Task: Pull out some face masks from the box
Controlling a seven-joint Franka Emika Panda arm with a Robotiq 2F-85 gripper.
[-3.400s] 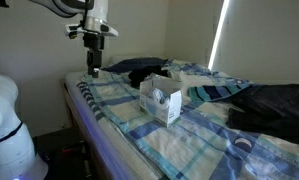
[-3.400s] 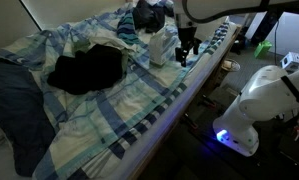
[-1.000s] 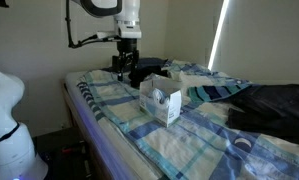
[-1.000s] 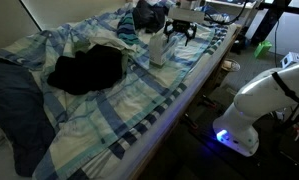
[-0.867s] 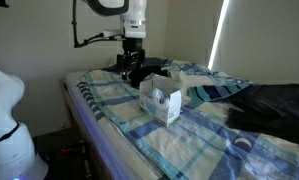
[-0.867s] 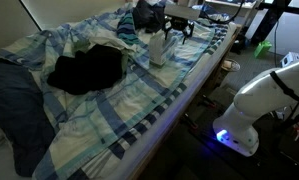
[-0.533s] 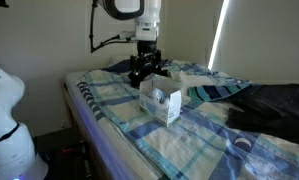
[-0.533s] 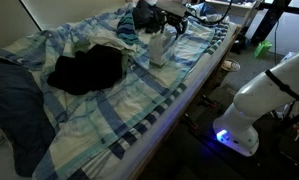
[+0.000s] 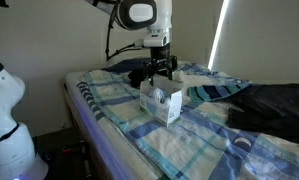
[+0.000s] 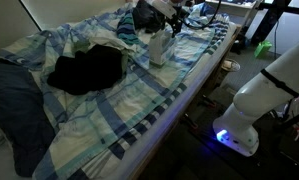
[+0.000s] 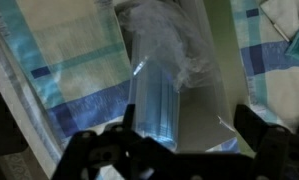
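Over the box (image 9: 161, 103), spread fingers (image 11: 263, 138) hang above face masks (image 11: 154, 100).

The box (image 9: 161, 102) is matt cardboard; the face masks (image 11: 157, 95) are thin cloth, perhaps under glossy film; the bedsheet (image 9: 204, 130) is matt cloth.

face masks (image 11: 154, 95) blurred in wrist view, end effector (image 11: 174, 152) dark, cropped by bottom edge
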